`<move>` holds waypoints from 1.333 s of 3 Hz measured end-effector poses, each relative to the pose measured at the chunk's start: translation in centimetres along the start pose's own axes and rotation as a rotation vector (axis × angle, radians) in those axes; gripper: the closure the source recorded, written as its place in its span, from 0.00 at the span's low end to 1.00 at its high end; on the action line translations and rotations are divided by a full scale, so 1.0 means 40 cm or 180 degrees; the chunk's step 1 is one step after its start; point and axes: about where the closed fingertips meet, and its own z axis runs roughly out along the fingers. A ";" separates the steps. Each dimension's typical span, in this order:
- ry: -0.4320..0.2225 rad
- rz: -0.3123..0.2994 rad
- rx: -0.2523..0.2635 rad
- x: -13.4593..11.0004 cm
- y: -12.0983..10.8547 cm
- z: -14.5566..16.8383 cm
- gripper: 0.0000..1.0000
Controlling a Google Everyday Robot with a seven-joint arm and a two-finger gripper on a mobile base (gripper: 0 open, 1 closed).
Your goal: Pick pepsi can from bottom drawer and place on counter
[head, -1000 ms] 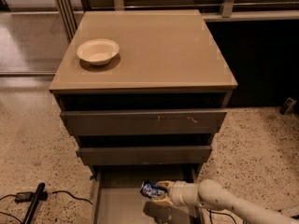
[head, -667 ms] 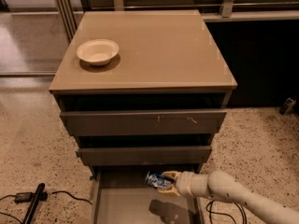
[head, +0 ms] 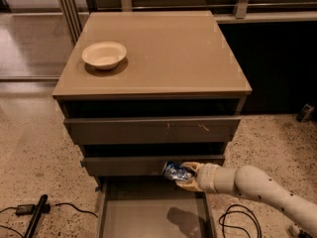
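Observation:
The pepsi can (head: 174, 171), dark blue with silver markings, lies on its side in my gripper (head: 184, 175), which is shut on it. The gripper holds the can in the air above the open bottom drawer (head: 143, 214), level with the front of the middle drawer (head: 148, 165). My cream arm (head: 257, 187) reaches in from the lower right. The drawer's flat floor shows the gripper's shadow. The tan counter (head: 168, 48) is well above the can.
A white bowl (head: 103, 54) sits on the counter's left part. A black cable and plug (head: 29, 212) lie on the speckled floor at the lower left, more cable (head: 237, 219) at the lower right. A dark wall panel stands to the right.
My gripper has lifted the can up out of the bottom drawer, from near the drawer floor to the height of the middle drawer front.

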 end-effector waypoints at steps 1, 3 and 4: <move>0.0000 0.0000 0.0000 0.000 0.000 0.000 1.00; -0.0070 -0.0343 0.0108 -0.114 -0.030 -0.134 1.00; -0.0168 -0.0598 0.0233 -0.212 -0.063 -0.250 1.00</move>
